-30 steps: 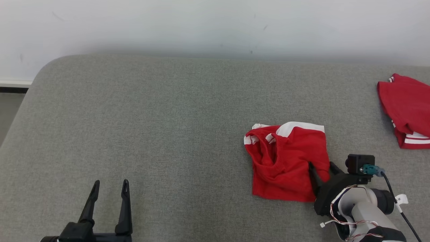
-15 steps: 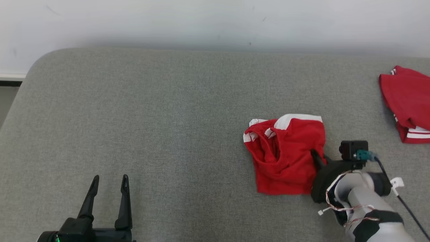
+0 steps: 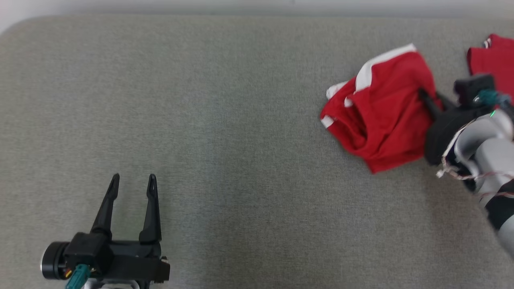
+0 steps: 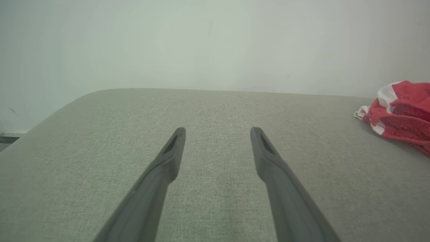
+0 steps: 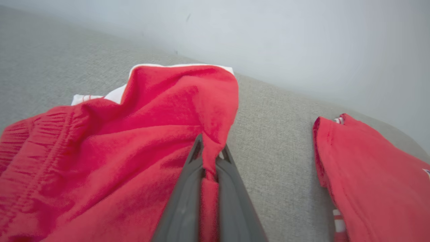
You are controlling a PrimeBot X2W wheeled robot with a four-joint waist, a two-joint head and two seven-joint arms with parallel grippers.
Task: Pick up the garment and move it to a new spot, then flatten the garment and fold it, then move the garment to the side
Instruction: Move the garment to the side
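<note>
The grey padded surface (image 3: 225, 120) takes up nearly everything in front of you, with a pale wall (image 4: 201, 43) behind its far edge. Most of it lies bare, from the near left across to the middle.

The garment (image 3: 381, 116), red with white trim, sits loosely folded on the far right part of the surface. Its white-edged openings face left and its cloth is drawn up toward the right. Further right, apart from it across a strip of bare grey, lies a second red garment (image 3: 492, 60), which looks neater. Leave that one alone.

Your right gripper (image 5: 212, 149) is closed tight on the right-hand edge of the garment. In the right wrist view a ridge of red cloth is pinched between the two dark fingers and pulled up into a peak. Whether the rest of the cloth is clear of the surface you cannot tell, as the head view is blurred there.

Your left gripper (image 3: 134, 176) hovers at the near left, well apart from the garment, with its fingers spread wide and nothing between them.

By my reading you are near the end. The grasp is made and the move to the side is under way, but the garment is not yet at its last spot. You have yet to finish sliding it aside and let go. That will likely not need the left gripper.
</note>
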